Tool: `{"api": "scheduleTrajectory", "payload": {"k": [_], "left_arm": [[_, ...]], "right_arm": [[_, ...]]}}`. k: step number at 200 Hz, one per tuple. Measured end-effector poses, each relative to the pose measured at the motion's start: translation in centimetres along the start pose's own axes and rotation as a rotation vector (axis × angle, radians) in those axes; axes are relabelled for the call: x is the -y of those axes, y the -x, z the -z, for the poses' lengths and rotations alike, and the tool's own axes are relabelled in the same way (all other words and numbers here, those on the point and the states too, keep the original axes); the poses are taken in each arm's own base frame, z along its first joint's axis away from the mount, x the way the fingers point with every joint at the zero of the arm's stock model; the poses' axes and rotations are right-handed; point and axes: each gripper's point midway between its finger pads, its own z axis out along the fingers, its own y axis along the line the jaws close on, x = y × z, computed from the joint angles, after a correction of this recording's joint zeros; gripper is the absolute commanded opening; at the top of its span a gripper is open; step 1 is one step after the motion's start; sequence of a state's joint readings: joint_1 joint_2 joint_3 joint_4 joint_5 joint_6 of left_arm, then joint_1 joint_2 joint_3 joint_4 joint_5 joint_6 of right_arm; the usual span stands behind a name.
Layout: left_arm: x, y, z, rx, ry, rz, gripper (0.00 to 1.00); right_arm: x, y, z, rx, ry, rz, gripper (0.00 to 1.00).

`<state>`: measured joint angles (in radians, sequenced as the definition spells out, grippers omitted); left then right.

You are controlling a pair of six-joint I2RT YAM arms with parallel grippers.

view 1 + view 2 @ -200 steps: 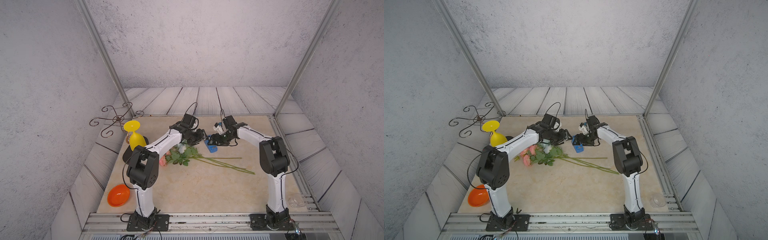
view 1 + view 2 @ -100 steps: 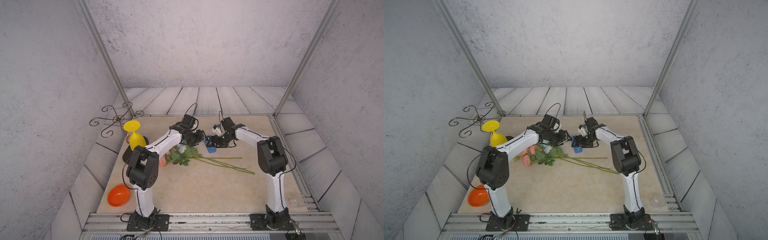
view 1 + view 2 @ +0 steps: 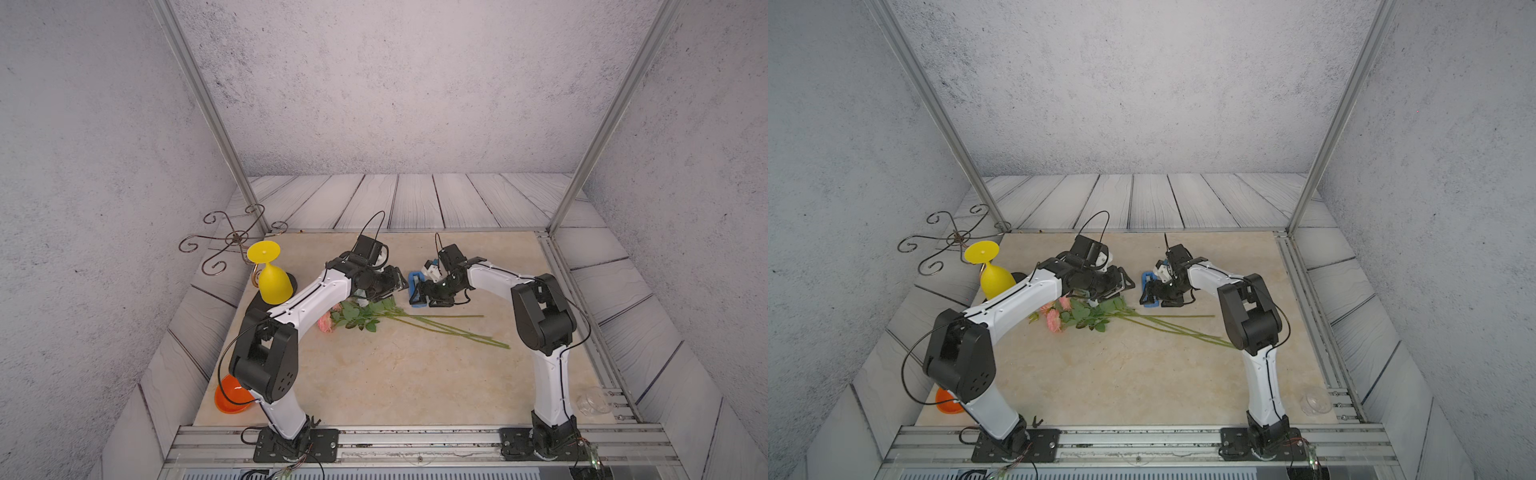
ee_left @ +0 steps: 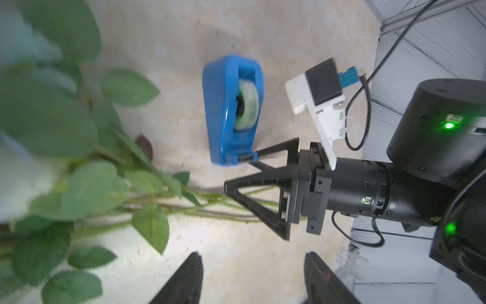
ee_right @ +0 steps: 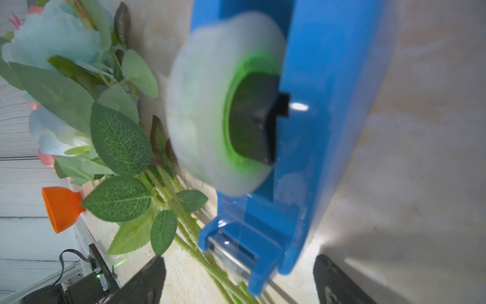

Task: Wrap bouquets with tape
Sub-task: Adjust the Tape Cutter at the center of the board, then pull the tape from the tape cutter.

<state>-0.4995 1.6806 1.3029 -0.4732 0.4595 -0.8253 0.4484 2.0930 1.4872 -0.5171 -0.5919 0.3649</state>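
Bouquet of fake flowers (image 3: 365, 318), with pink and pale blue blooms, green leaves and long thin green stems (image 3: 449, 328), lies flat on the beige worktop (image 3: 395, 382), just on the near side of the blue plastic tape dispenser (image 3: 415, 289). I see no tape on the stems anywhere. They lie loose and fan apart at the ends away from the blooms. So I think the wrapping has not begun.

Just behind the stems stands the dispenser, with the small pale see-through tape roll (image 4: 247, 108) sitting in it. Its cutting end points toward the stems. No strip of tape looks pulled out, though the roll is blurry in the right wrist view.

The right gripper (image 4: 241, 169) is at that cutting end. Its jaws are spread wide, one finger tip touches the dispenser, and it holds nothing. The left gripper (image 4: 253, 255) hangs just beside the dispenser on the blooms' side, above the leaves. Its fingers are apart too, with nothing between them.

Almost all of the job is left, I think: catch the tape end, pull a strip out, bring the stems together, wind the tape round them, and tear it off.
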Motion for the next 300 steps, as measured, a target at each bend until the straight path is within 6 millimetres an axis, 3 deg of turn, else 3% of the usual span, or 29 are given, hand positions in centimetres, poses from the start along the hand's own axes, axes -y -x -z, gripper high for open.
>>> {"api": "scheduleTrajectory", "payload": {"k": [34,55,78,130,152,226,300], "left_arm": [[-2.8,-2.7,-1.1,-0.02,-0.016,0.171,0.58],[-4.8,-4.3,-2.3,-0.024,-0.003,0.269,0.57],[-5.6,-5.4,-3.2,-0.015,-0.003,0.328,0.58],[-5.9,-4.6,-3.8,0.064,-0.037,0.379,0.6],[-5.4,-4.0,-4.1,0.086,-0.059,0.382,0.6],[-5.3,-4.2,-5.2,0.091,-0.06,0.386,0.6],[-7.3,-5.0,-6.5,0.074,-0.006,0.418,0.6]], "right_arm": [[-1.1,-2.3,2.2,0.03,0.029,-0.021,0.85],[-2.1,-2.1,2.7,0.059,0.079,-0.019,0.77],[-2.6,-1.5,2.6,0.088,0.115,-0.002,0.71],[-2.9,0.5,1.8,0.149,0.16,0.044,0.59],[-2.2,0.2,0.9,0.129,0.158,0.03,0.58],[-1.8,0.2,0.3,0.138,0.163,0.042,0.58],[-1.0,-0.3,-0.7,0.125,0.164,0.029,0.55]]}}
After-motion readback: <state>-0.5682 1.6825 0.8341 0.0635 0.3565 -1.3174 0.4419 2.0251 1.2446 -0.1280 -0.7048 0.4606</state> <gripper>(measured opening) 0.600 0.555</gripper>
